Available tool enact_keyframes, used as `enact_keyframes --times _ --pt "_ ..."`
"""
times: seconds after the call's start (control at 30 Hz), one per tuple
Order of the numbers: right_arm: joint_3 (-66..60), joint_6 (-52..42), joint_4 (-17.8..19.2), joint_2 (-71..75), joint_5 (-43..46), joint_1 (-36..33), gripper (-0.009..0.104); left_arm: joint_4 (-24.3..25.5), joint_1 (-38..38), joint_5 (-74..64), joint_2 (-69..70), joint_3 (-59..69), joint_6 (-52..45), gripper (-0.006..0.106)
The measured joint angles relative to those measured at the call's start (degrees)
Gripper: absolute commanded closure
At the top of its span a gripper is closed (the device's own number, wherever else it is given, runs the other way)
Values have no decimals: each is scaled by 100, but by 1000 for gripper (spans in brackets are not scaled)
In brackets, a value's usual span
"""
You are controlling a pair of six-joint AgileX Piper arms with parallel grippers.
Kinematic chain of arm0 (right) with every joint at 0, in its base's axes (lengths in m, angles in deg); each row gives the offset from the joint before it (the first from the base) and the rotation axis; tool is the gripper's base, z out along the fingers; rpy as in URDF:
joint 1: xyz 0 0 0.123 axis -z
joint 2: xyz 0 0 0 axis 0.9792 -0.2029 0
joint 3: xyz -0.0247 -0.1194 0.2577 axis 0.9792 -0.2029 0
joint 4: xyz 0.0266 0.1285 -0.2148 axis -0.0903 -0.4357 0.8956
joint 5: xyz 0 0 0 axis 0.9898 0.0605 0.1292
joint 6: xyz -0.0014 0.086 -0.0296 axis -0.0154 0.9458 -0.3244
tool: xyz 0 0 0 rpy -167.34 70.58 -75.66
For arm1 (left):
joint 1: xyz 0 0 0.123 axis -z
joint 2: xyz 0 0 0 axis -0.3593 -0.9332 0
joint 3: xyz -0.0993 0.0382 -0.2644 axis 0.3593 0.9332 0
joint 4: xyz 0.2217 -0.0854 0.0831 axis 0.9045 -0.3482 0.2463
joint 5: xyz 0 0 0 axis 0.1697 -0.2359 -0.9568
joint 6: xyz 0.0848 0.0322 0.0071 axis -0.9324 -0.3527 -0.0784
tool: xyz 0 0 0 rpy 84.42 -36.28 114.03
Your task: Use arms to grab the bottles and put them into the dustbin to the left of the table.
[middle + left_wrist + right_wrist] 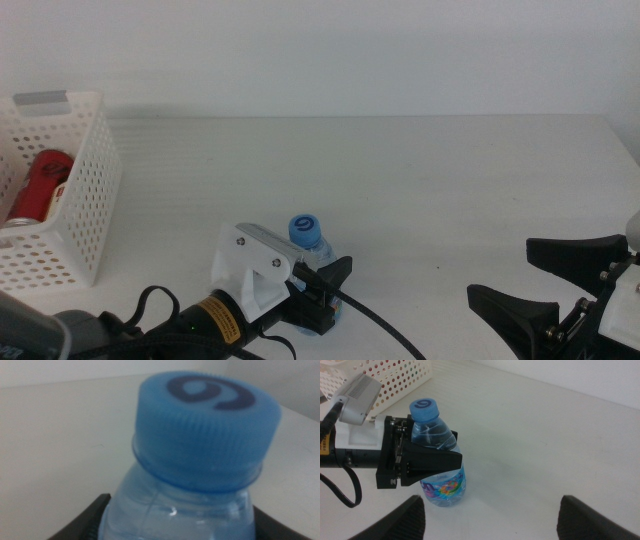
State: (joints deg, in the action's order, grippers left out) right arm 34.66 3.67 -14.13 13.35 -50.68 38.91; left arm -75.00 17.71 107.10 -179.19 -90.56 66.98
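A small clear water bottle (pixel 305 238) with a blue cap (pixel 205 425) stands upright on the white table (pixel 400 170), near its front edge. My left gripper (pixel 322 285) comes in low from the left and is shut on the bottle's body (pixel 442 487), one dark jaw on each side. Inside the white perforated dustbin (pixel 88 190) at the far left lies a red soda can (pixel 40 185). The right gripper (pixel 500 268) waits at the bottom right, open, with nothing between its fingers (pixel 405 517).
The dustbin's holed wall (pixel 395 380) stands a short way beyond the left arm's white camera housing (pixel 357 392). A black cable (pixel 390 335) trails from the left arm along the front edge. White tabletop stretches behind and to the right of the bottle.
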Motion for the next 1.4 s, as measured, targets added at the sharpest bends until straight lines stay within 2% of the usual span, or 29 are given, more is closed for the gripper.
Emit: enact_keyframes --times 0.3,0.47,0.67,1.1,1.4 --pt "0 0 0 0 0 0 24 -57 0 -1119 1083 -1 -46 106" --pt "0 0 0 0 0 0 24 -238 -37 -2420 1871 -198 -258 106" --pt "0 0 0 0 0 0 24 -3 -307 -4113 2511 -779 -297 106" --pt "0 0 0 0 0 0 24 124 -420 -7540 2670 -2688 -302 106" --pt "0 0 0 0 0 0 24 107 -1109 -9659 2670 -3872 -303 106"
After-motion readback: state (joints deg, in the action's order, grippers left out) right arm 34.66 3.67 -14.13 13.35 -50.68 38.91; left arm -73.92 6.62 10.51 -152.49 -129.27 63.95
